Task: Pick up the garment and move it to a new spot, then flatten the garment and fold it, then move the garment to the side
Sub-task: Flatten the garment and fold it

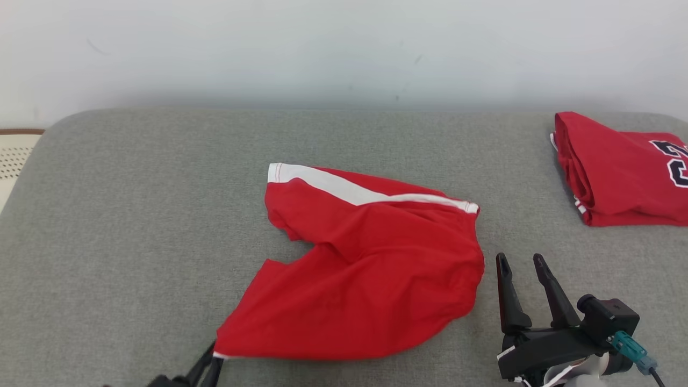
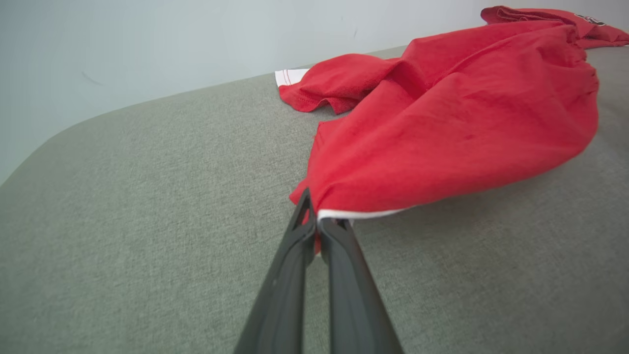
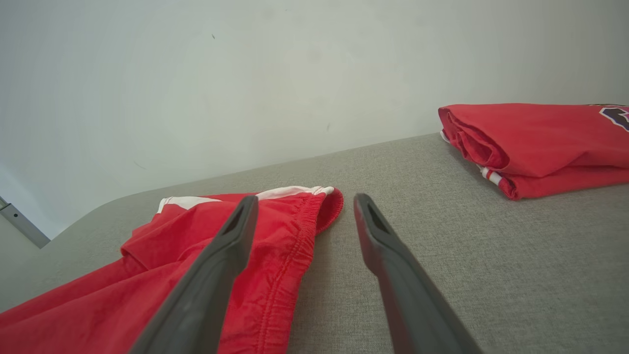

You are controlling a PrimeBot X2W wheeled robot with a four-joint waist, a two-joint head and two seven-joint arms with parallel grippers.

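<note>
The garment (image 1: 365,269) is a pair of red shorts with a white side stripe, lying rumpled in the middle of the grey padded table (image 1: 134,215). My left gripper (image 1: 214,359) sits at the bottom edge of the head view, shut on the near left leg hem of the garment (image 2: 442,128). In the left wrist view the left gripper (image 2: 314,221) pinches the white-edged hem corner. My right gripper (image 1: 520,262) stands open just right of the shorts' elastic waistband (image 3: 304,231), nothing between its fingers (image 3: 231,246). The right gripper (image 3: 302,206) hovers over bare table.
A second red garment (image 1: 623,172), folded, with dark numerals, lies at the table's far right edge (image 3: 540,142). A pale wall (image 1: 344,48) runs behind the table. The table's left corner is rounded, with a perforated cream surface (image 1: 16,156) beyond it.
</note>
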